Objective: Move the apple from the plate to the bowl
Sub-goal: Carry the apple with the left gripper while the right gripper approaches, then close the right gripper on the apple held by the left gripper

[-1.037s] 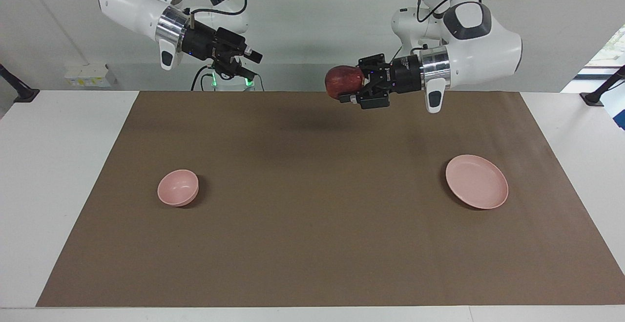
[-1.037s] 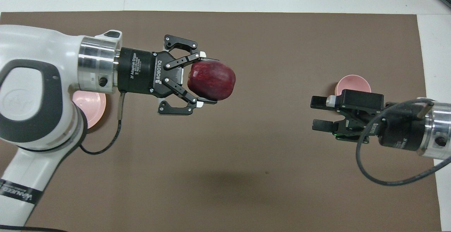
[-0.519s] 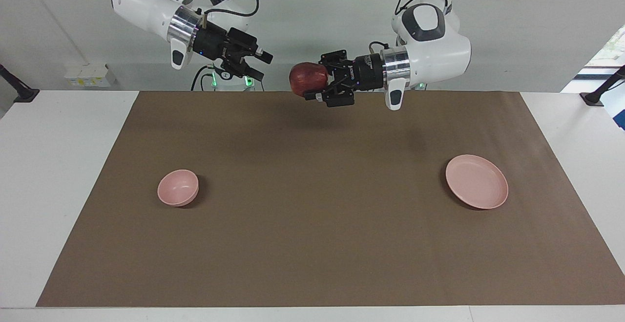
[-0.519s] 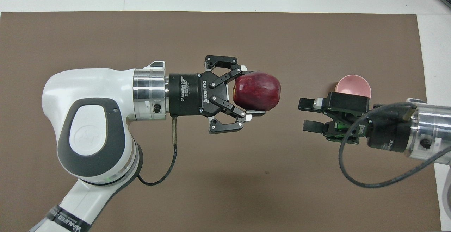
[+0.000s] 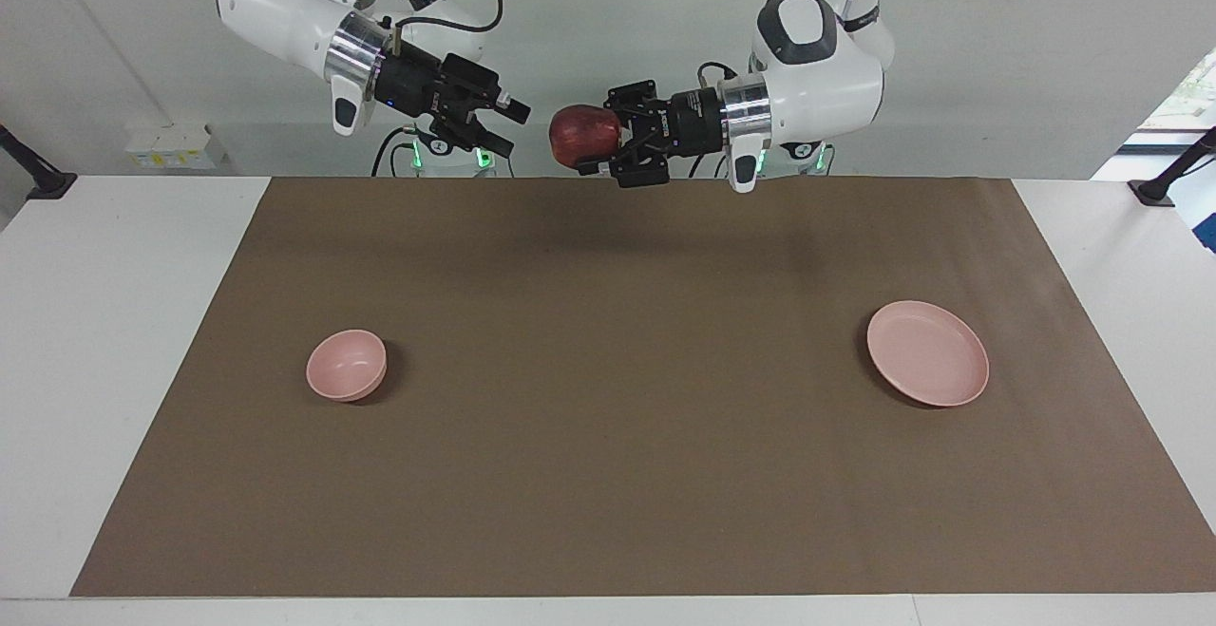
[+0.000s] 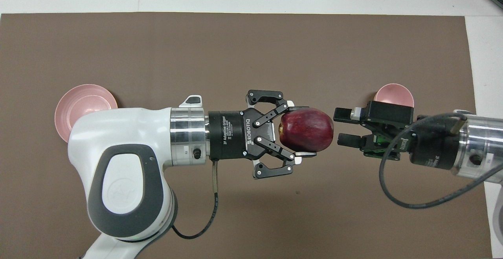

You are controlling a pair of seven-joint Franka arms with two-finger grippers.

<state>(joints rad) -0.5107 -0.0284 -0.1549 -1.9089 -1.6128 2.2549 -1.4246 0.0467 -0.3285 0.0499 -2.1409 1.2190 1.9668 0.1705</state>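
Left hand is grasping the apple in the air over the mat on the desk. Right hand is hanging released just beside the apple. Bowl and plate are sitting well apart on the mat, both bare.

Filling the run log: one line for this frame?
phase: handover approach | left gripper: shut on apple, midair over mat | right gripper: open, facing apple, not touching | plate: empty | bowl: empty

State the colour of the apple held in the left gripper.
Dark red; the overhead view shows the apple best, in the left gripper.
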